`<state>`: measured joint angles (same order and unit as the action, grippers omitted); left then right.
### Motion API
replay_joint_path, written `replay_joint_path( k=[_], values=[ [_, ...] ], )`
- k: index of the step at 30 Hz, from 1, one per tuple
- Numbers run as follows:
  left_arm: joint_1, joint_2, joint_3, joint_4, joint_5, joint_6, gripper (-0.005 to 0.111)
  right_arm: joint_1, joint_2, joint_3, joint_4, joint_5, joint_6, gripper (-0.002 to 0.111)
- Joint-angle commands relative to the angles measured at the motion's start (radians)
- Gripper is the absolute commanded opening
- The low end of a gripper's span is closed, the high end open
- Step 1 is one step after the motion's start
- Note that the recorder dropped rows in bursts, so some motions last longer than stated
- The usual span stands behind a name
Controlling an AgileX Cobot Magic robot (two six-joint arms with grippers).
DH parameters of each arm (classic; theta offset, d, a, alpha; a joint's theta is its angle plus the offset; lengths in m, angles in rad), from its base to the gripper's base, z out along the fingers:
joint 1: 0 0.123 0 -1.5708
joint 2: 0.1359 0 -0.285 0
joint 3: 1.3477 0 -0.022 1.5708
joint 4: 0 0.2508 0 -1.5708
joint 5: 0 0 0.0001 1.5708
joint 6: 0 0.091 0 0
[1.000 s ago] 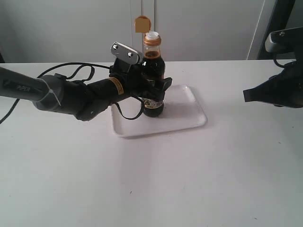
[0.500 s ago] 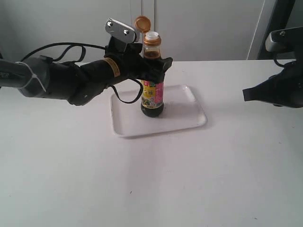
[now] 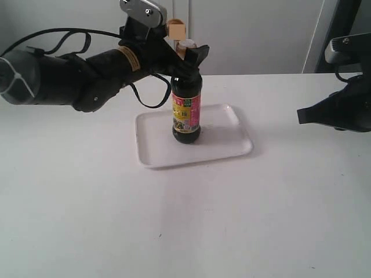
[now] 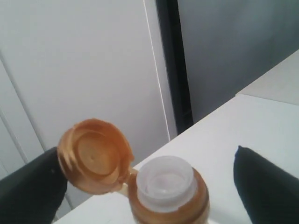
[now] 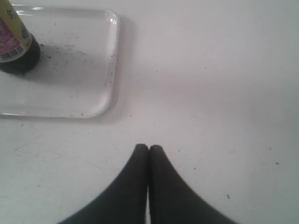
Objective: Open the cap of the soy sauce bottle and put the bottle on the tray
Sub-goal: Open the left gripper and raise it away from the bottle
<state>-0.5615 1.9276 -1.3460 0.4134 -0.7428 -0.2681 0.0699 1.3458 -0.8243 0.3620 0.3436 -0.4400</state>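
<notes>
Two grippers: left gripper (image 4: pixel 149 186) spread, right gripper (image 5: pixel 149 148) pressed together.
Soy sauce bottle (image 3: pixel 186 110): upright on tray (image 3: pixel 226 145).
Cap (image 4: pixel 93 156): flipped open.

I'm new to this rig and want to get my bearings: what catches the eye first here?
The soy sauce bottle stands upright on the white tray mid-table, its orange-brown cap flipped open beside the bare white spout. The left gripper sits up at the bottle's neck, jaws spread to either side of it. The right gripper is off to the right of the tray, jaws shut, holding nothing.
</notes>
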Motion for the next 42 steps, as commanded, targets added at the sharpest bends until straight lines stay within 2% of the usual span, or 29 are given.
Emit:
replay_joint_path(
  k=[1,7,13,21,28,32,33,37,42],
  values=[
    [-0.002,-0.03,-0.004,-0.032,0.005,0.075,0.096,0.0,-0.008,0.008,0.005,-0.002,0.001,0.0],
    [-0.002,-0.067,-0.004,-0.032,0.005,0.09,0.096,0.0,-0.008,0.008,0.005,-0.002,-0.008,0.0],
    [-0.002,-0.128,-0.004,0.0,0.149,0.055,0.093,0.0,-0.008,0.008,0.005,-0.006,-0.029,0.0],
    [-0.021,-0.223,-0.004,0.024,0.491,0.051,0.063,0.0,-0.008,0.006,0.004,-0.01,-0.035,0.0],
    [-0.04,-0.328,-0.004,0.022,0.643,0.029,0.042,0.0,-0.008,0.006,0.004,0.0,-0.053,0.0],
    [-0.04,-0.382,-0.004,0.022,0.95,0.034,0.002,0.0,-0.008,-0.074,0.001,0.148,-0.057,0.0],
    [-0.04,-0.39,-0.004,0.024,1.035,0.058,0.0,0.0,-0.008,-0.103,0.001,0.191,-0.057,0.0],
    [-0.04,-0.419,-0.004,0.023,1.211,0.064,0.0,0.002,-0.008,-0.14,-0.044,0.252,-0.049,0.0],
    [-0.013,-0.462,-0.004,0.045,1.394,0.062,0.0,0.045,-0.008,-0.19,-0.296,0.368,0.161,0.0]
  ],
)
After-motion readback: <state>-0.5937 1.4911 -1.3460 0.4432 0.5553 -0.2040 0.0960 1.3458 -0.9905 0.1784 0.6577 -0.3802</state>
